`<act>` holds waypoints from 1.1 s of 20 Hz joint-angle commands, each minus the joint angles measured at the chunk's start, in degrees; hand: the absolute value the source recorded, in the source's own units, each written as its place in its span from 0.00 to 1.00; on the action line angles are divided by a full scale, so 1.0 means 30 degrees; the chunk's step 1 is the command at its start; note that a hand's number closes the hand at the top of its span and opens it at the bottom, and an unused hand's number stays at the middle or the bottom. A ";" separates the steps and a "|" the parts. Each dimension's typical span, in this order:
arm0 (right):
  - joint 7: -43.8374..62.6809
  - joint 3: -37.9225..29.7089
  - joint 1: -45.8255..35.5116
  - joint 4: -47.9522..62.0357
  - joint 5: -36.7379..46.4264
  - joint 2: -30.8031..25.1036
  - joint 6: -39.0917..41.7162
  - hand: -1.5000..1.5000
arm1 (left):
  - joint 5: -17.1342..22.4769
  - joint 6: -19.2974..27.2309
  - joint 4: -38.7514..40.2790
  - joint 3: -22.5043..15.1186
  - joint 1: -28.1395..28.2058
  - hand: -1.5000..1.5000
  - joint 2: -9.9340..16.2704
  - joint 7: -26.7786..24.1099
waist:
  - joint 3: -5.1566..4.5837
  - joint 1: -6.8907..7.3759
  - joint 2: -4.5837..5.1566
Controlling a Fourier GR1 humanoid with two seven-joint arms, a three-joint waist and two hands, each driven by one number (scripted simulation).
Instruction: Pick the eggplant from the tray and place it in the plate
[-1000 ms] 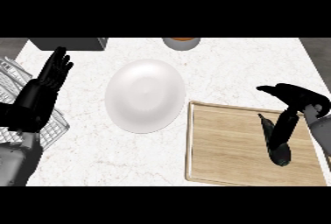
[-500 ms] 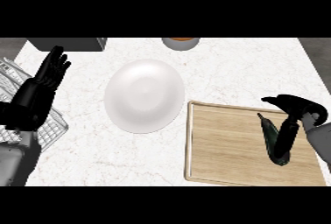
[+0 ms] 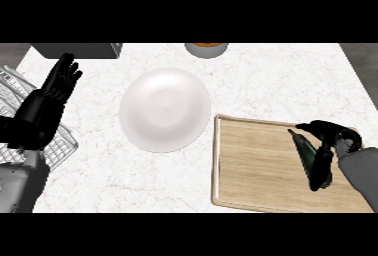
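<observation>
My right hand (image 3: 330,136) curls around the eggplant (image 3: 308,156) on the tray (image 3: 251,170); next, lift toward the plate (image 3: 165,110).

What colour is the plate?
White, a plain plate, seen in the head view.

eggplant (image 3: 306,155) on tray (image 3: 251,165), plate (image 3: 165,110) left of it

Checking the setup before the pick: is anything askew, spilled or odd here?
Nothing stands out. The eggplant lies on the tray under the right hand, and the plate sits apart, bare. The left hand rests open at left.
</observation>
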 commanded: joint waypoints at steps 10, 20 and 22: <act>-0.5172 0.0216 0.1509 0.0996 0.5939 0.0484 -0.4789 1.00 | -0.0433 -0.0558 -0.0782 0.0474 0.0699 0.50 -0.0484 -0.0141 | 0.0076 0.0086 0.0072; 0.6692 0.0343 0.5736 -0.4094 1.0712 0.3497 -1.2110 1.00 | -0.0594 0.0134 0.0230 0.1621 0.1160 0.50 0.0166 0.0643 | -0.0172 -0.2666 -0.1069; 0.7842 0.0952 0.6747 -0.5338 1.2469 0.3679 -1.3120 1.00 | -0.0598 0.0110 0.0198 0.1875 0.1195 0.50 0.0435 0.0650 | -0.0155 -0.2777 -0.1031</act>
